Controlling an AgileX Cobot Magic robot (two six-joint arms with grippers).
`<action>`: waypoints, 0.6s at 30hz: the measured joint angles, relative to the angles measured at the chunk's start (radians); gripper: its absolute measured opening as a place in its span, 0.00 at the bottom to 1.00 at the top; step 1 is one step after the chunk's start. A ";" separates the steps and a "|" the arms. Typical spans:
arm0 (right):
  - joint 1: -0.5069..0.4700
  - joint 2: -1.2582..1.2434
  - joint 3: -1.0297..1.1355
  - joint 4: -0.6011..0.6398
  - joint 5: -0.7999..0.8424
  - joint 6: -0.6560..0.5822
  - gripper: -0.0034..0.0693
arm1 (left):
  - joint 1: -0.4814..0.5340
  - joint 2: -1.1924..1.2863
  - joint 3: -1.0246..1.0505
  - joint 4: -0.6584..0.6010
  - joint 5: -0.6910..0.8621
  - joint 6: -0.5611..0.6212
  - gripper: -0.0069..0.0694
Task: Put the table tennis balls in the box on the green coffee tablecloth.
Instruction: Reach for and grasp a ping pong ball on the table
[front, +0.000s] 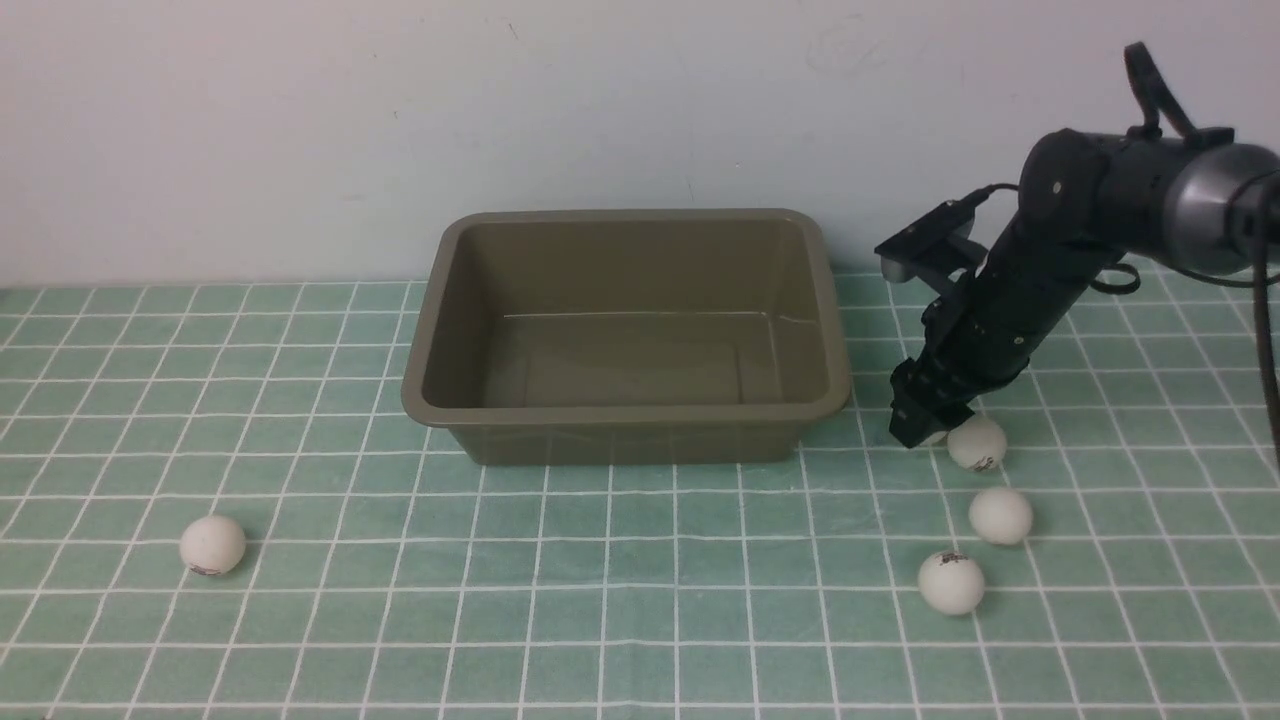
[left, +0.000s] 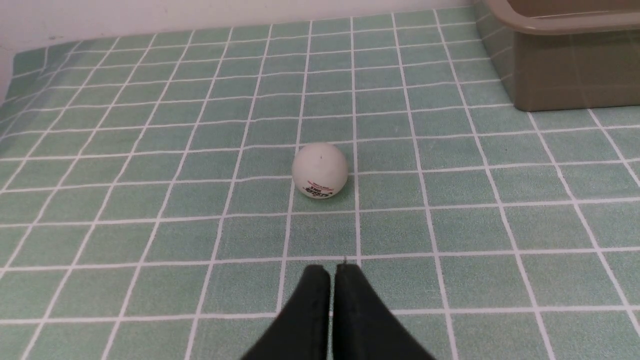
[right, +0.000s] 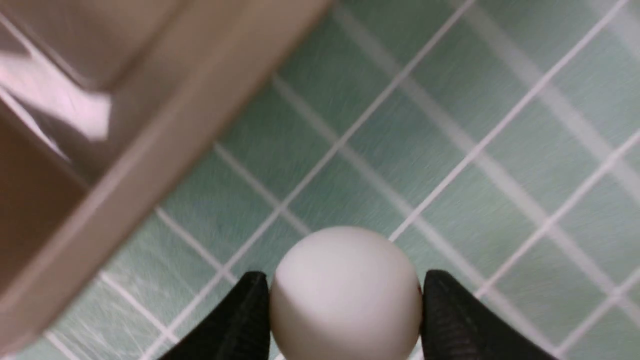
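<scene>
R arm slopes down-left, just right of box; R fingers clamp a ball down near cloth. L fingers pressed together, nothing held, facing another ball.

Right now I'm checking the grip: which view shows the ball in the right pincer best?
The right wrist view: the gripped ball sits large between the right pincer fingers, both touching its sides. The front view shows only a sliver at the pincer's tip. The left wrist view shows a different ball.
</scene>
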 joint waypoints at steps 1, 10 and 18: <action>0.000 0.000 -0.023 0.000 0.009 0.005 0.53 | 0.000 0.000 0.000 0.000 0.000 0.000 0.09; 0.007 -0.022 -0.189 0.081 0.056 0.047 0.53 | 0.000 0.000 0.000 0.000 0.000 0.000 0.09; 0.098 -0.021 -0.193 0.158 0.065 0.047 0.53 | 0.000 0.000 0.000 0.000 0.000 0.000 0.09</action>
